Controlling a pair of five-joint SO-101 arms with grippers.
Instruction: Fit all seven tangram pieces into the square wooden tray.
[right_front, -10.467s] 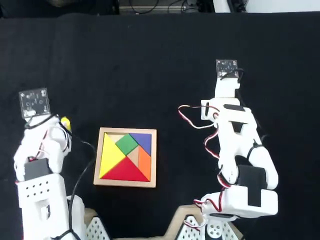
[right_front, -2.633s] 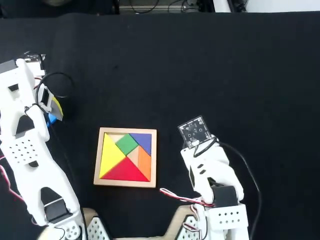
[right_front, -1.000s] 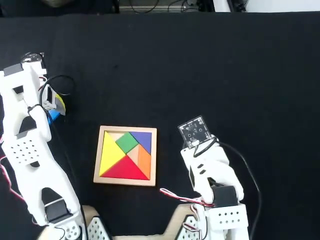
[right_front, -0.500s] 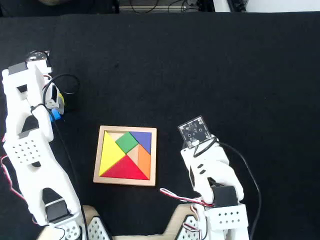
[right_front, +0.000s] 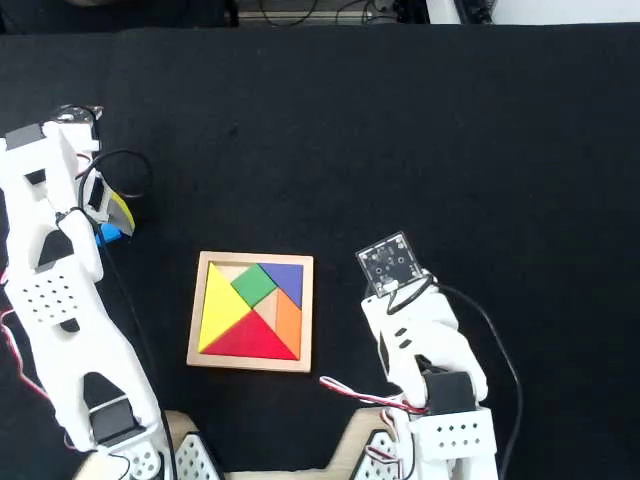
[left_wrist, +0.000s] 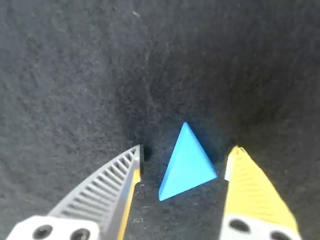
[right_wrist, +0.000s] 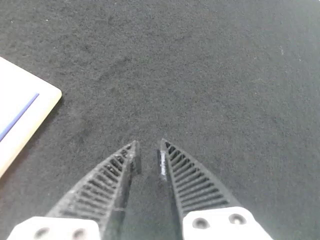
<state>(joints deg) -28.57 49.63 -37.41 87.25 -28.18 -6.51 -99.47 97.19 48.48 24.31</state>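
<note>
Target is the blue triangle (left_wrist: 187, 167), flat on the black cloth (right_front: 400, 130), well left of the wooden tray (right_front: 250, 368). Looks like light, rigid painted wood, thin and probably slick, so I'd pinch two opposite edges low down, not the tip. Left gripper (left_wrist: 187, 148) points down over it, jaws wide open, one finger on each side, nothing held yet. Right gripper (right_wrist: 148, 145) sits near the tray's right edge, all but closed, empty

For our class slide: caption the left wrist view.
Open left hand straddles a blue triangle on black cloth.
</note>
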